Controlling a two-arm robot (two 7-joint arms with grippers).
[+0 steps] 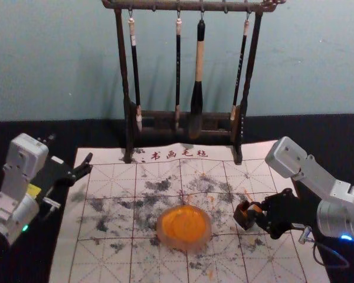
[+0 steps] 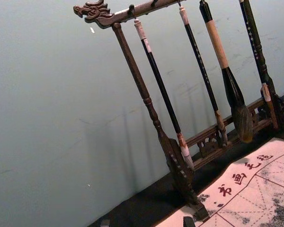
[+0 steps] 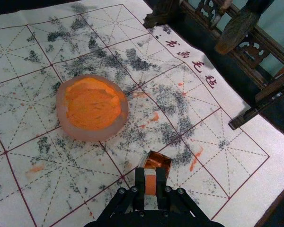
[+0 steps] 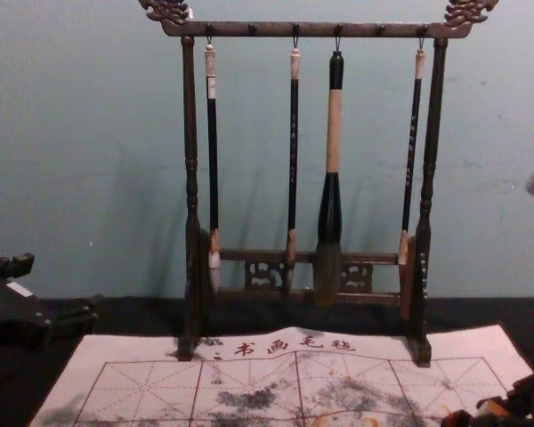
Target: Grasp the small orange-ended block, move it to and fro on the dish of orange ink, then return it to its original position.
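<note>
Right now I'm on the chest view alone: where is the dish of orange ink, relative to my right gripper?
Observer: On the mat, the dish lies to the left of the right gripper.

Operator: Are that gripper's fingers holding anything?

Observer: Yes, they are closed on the orange end of the block.

Operator: How is the ink spread?

Observer: The orange ink covers most of the dish's middle, inside a paler rim.

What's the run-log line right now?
Right gripper: closed on orange-ended block, at small brown boxlike piece | Ink dish: on mat, apart from block | Left gripper: open, near mat's left edge
</note>
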